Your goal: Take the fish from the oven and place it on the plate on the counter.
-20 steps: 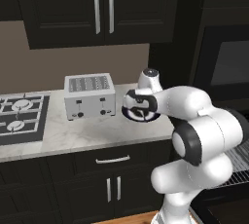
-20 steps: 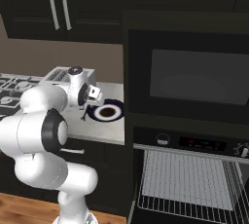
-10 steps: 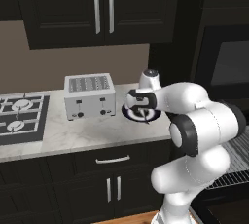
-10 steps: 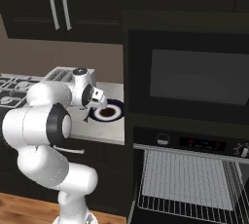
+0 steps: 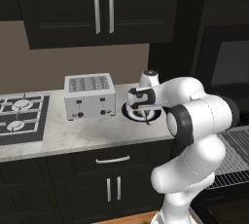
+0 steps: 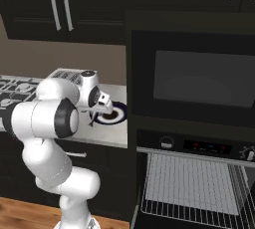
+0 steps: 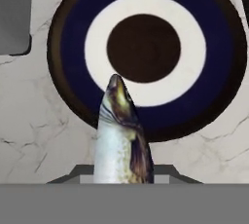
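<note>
Gripper: I see it clamped on the fish, above the plate.
Fish: nose reaches over the plate's near rim.
Plate: on the counter, beside the toaster.
Oven: door open, past the plate.

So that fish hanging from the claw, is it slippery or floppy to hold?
The fish looks glossy, so probably slippery. It juts straight from the gripper toward the plate without drooping, so likely stiff here. Long and narrow, it may pivot if gripped near one end.
</note>
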{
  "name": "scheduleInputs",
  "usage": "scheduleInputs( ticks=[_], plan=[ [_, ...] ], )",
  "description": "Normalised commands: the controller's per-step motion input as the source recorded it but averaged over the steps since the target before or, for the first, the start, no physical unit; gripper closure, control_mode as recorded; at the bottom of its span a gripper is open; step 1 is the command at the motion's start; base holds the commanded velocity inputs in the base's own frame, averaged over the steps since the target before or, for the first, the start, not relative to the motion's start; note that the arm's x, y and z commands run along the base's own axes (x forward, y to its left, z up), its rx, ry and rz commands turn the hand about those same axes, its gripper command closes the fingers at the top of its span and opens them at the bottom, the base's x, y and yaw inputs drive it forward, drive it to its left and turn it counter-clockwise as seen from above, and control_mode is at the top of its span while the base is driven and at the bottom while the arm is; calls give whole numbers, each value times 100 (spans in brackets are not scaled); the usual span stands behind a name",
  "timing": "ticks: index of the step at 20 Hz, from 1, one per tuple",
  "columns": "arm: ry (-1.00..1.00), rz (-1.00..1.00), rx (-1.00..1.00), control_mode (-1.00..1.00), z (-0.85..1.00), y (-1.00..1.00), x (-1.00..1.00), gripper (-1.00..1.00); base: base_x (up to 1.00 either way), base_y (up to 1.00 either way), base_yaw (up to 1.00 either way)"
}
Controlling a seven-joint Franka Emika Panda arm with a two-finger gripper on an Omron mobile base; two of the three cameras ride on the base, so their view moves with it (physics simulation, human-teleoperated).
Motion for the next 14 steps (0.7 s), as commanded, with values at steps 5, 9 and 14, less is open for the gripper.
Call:
scheduleInputs(
  ticks=[5,9,14],
  plan=[
    [8,-8,-2,-100,0,2,46,100,0,0,0],
    [9,-8,-6,-100,-1,12,65,100,0,0,0],
    [1,-5,-1,-100,-13,0,47,100,0,0,0]
  ],
)
